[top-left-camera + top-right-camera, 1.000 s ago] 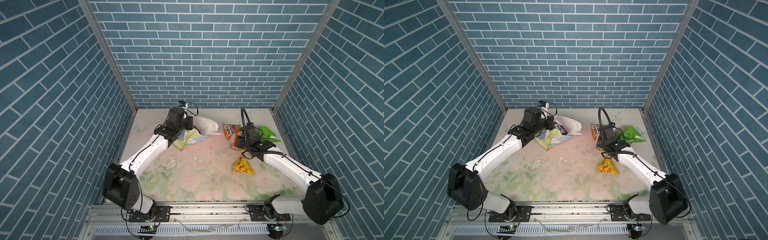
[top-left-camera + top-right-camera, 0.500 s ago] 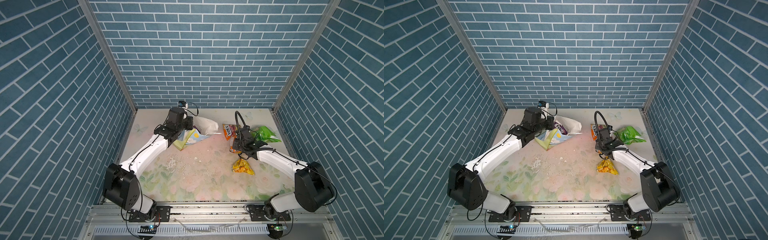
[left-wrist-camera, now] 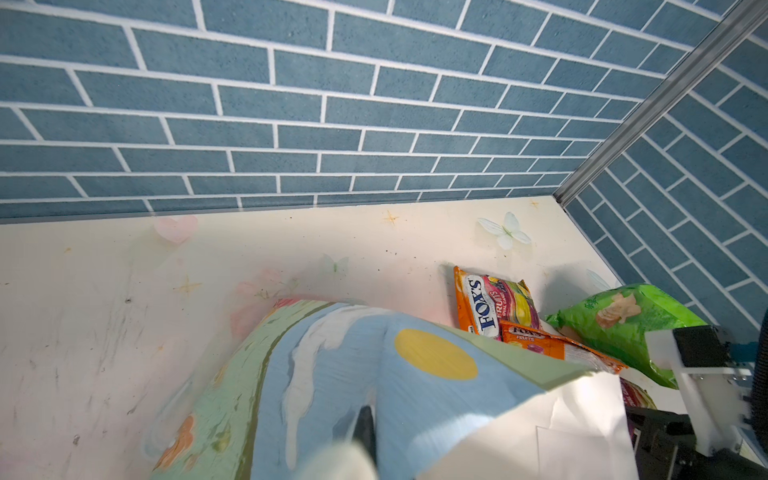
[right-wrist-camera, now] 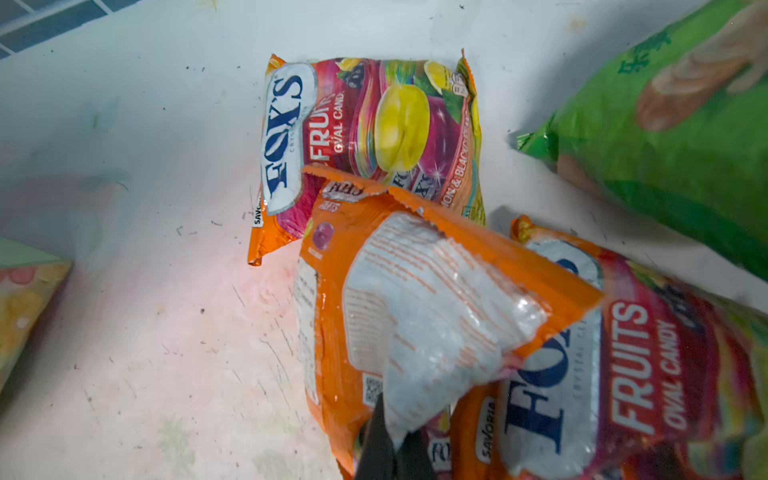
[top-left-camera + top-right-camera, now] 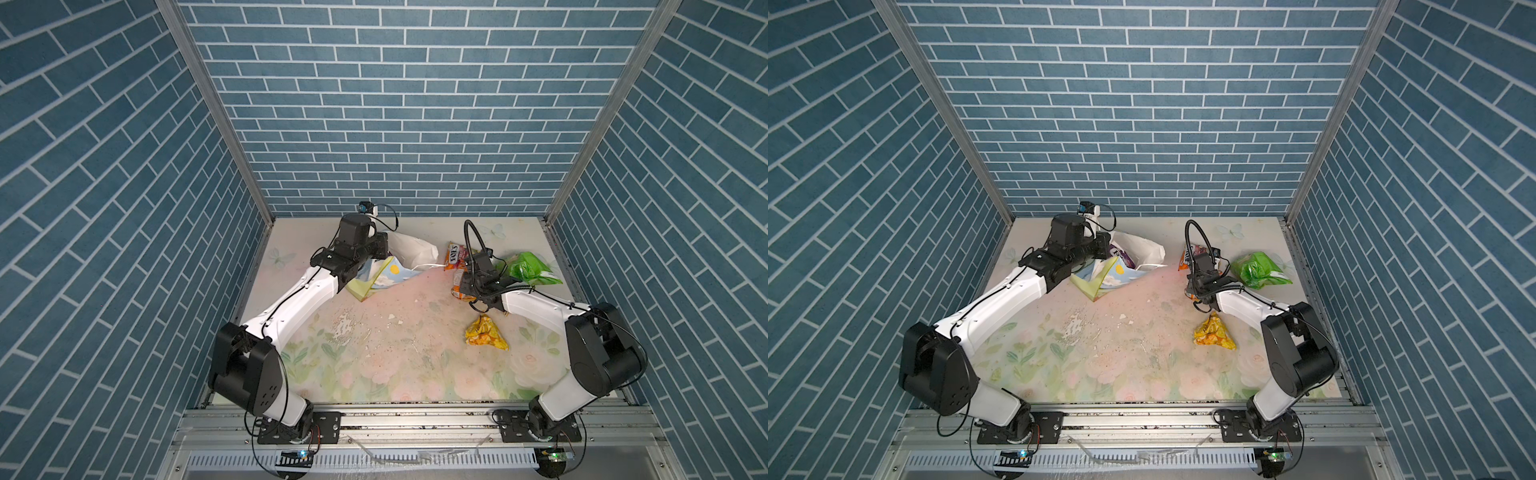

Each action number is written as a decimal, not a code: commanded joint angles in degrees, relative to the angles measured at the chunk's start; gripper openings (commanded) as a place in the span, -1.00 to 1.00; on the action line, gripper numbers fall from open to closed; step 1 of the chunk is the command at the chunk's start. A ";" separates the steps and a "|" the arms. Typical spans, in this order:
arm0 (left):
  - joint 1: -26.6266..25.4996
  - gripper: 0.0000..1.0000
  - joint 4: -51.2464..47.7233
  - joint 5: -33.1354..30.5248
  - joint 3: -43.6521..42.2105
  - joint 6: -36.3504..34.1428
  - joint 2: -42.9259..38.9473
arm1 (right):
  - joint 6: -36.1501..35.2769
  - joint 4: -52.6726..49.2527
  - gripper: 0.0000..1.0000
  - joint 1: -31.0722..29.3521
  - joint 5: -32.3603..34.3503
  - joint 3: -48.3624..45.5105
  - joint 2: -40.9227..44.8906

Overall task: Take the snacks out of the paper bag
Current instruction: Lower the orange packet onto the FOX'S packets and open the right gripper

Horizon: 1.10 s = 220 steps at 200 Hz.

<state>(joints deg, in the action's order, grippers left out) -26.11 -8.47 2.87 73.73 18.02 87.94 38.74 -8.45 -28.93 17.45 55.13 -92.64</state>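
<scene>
The paper bag (image 5: 388,276) lies tipped over at the back left, its white mouth facing right. My left gripper (image 5: 385,254) is shut on the bag's painted wall (image 3: 374,374). A purple packet (image 5: 1121,254) shows inside the mouth. My right gripper (image 4: 395,444) is shut on an orange FOX'S packet (image 4: 415,299), held back side up just above two more FOX'S packets (image 4: 365,124) (image 4: 644,365) on the table. The bright green packet (image 5: 530,268) lies to the right of them. A yellow-orange packet (image 5: 484,332) lies nearer the front.
The floral table (image 5: 374,353) has crumbs and scuffed patches in its middle. Blue brick walls close in the back and both sides. A metal rail (image 5: 415,415) runs along the front edge by both arm bases.
My right gripper has swung a little to the left with the orange packet, its elbow moving inward, away from the front right. The left arm and the bag have not moved.
</scene>
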 commanded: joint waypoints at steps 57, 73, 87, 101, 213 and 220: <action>0.36 -1.00 -2.29 1.72 2.28 0.97 1.18 | 0.16 3.24 -1.00 1.51 0.78 2.76 -2.60; 0.36 -1.00 -2.43 1.61 2.15 0.97 1.07 | -0.44 3.52 -0.95 1.59 0.83 3.05 -2.04; 0.29 -1.00 -2.72 1.70 2.08 1.12 1.00 | -1.07 3.19 -0.88 1.59 0.71 3.40 -1.45; 0.35 -1.00 -2.65 1.94 1.90 1.31 0.70 | -1.59 3.11 -0.56 1.60 0.76 3.59 -0.69; 0.36 -1.00 -3.05 -0.23 1.39 0.63 0.03 | -5.38 5.67 0.70 1.25 -4.11 4.05 7.72; 0.35 -1.00 -3.25 -0.53 1.42 0.44 0.11 | -5.56 6.09 0.70 1.17 -4.71 4.03 8.22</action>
<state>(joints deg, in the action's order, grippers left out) -26.04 -9.21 3.64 74.78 18.65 88.84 35.20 -4.03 -27.57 14.87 57.84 -86.96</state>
